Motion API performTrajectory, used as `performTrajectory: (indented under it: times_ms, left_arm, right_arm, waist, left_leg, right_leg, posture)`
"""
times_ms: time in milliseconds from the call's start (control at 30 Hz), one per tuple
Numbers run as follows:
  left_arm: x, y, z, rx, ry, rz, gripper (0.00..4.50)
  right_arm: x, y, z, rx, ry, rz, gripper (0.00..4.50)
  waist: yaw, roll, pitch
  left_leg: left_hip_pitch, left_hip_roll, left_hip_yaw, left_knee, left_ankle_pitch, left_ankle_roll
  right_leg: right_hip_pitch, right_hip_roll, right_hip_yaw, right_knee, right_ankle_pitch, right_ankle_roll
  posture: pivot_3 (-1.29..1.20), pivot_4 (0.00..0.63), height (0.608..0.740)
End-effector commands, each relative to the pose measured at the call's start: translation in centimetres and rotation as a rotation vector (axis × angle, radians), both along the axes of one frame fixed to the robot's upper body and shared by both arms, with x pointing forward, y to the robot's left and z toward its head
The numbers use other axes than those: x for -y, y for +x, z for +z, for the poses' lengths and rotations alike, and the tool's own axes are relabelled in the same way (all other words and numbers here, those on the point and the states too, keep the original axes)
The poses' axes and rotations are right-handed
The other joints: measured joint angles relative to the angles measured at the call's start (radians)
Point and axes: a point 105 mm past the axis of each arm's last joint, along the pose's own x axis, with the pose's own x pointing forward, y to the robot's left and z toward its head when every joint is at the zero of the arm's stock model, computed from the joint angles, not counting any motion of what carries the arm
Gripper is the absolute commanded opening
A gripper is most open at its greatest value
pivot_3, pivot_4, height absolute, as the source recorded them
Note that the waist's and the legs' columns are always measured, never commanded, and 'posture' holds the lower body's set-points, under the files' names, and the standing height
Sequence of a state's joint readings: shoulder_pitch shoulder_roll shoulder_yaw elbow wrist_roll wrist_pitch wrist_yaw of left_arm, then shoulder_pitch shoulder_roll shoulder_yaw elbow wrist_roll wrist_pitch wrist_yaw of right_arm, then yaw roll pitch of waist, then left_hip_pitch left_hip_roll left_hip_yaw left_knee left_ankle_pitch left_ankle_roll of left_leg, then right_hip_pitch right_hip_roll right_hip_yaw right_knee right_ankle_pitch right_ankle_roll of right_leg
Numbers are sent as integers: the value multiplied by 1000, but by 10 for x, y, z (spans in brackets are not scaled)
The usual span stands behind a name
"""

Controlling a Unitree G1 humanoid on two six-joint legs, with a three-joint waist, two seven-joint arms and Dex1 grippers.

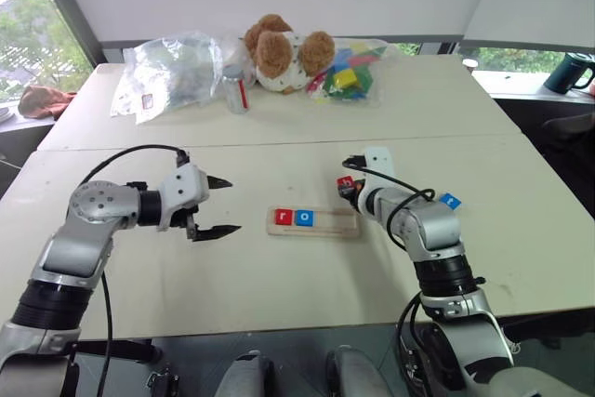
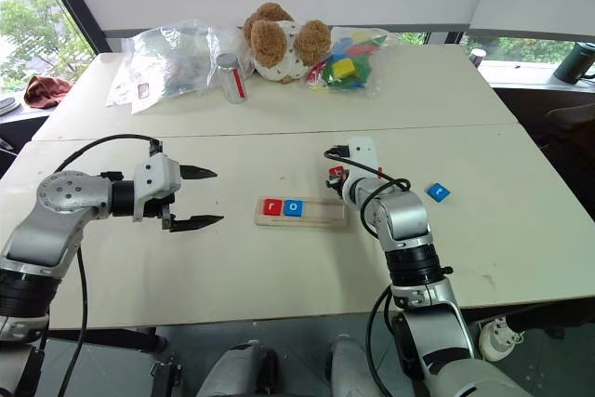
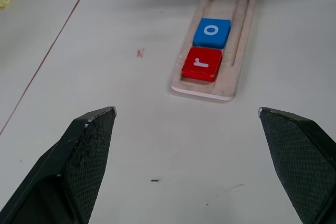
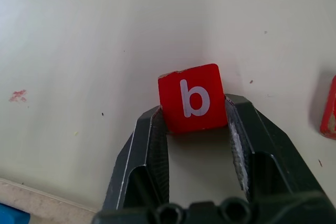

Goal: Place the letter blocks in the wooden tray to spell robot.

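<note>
The wooden tray is used as the landmark here, lying near the middle of the worktop. Two of five slots are already filled: a red r block sits at the tray's left end with a blue o block touching it on the right, so "ro" is done. The rest of the slot is bare.

The red b block is clamped between the fingers of the right claw, just beyond the tray's right end, still down at the worktop, so it looks like step three is underway but not placed yet. Another red tile is seen just beside it, letter can't be read. A blue tile lies well right of the tray, letter not readable either.

The left claw is held wide apart, empty, off the tray's left end.

So roughly: two placed, one gripped, two left to be fetched.
</note>
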State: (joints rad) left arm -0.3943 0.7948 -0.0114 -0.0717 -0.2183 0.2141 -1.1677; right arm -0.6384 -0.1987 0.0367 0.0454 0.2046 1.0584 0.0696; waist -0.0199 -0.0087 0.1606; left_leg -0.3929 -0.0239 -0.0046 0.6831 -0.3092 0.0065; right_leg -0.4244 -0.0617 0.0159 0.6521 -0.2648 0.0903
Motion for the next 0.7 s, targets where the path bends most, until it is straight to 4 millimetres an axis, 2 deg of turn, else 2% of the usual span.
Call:
performTrajectory:
  times_ms: [33, 100, 167, 300, 400, 533, 700]
  left_arm:
    - [8, -1, 14, 52, -22, -20, 4500]
    - [15, -5, 14, 40, -27, -55, 4500]
    - [26, -12, 13, 9, -41, -110, 4500]
    - [34, -17, 14, -15, -55, -143, 4500]
    - [38, -9, 12, -20, -51, -142, 4500]
    - [42, -1, 12, -24, -54, -165, 4500]
    - [43, 4, 10, -34, -42, -180, 4500]
  right_arm:
    - [9, 2, 15, 70, -60, 3, 1117]
    - [20, -5, 33, 130, -82, 2, 1117]
    - [42, -25, 49, 166, -104, -38, 1117]
    - [63, -46, 60, 187, -140, -129, 1117]
    - [79, -75, 44, 108, -60, -321, 1117]
    - [71, -98, 11, -19, 24, -404, 1117]
    - [72, -97, -2, -53, 66, -468, 1117]
  waist:
    - [1, 0, 0]
    - [9, 1, 0]
    - [13, 1, 0]
    - [3, 1, 0]
    - [4, 0, 0]
    - [5, 1, 0]
    - [3, 1, 0]
  left_leg:
    - [0, 0, 0, 0, 0, 0]
    - [-1, 0, 0, 0, 0, 0]
    - [-4, 0, -1, 0, 0, 0]
    - [-14, -1, -2, 0, 0, 0]
    - [-13, 0, -1, 0, 0, 0]
    - [-13, 1, -2, 0, 1, -2]
    - [-10, -2, 0, 1, 1, -2]
  right_leg:
    - [0, 0, 0, 0, 0, 0]
    - [0, 0, 0, 0, 0, 0]
    - [-3, 0, -1, 0, 0, 0]
    - [-10, 0, -1, 0, 0, 0]
    - [-11, 1, -1, 0, 0, 0]
    - [-12, 3, -1, 1, 0, 0]
    - [-9, 3, 0, 3, 0, 0]
  posture:
    - [0, 150, 740]
    - [0, 150, 740]
    - [0, 150, 740]
    - [0, 150, 740]
    - [0, 150, 740]
    - [0, 150, 740]
    - [0, 150, 740]
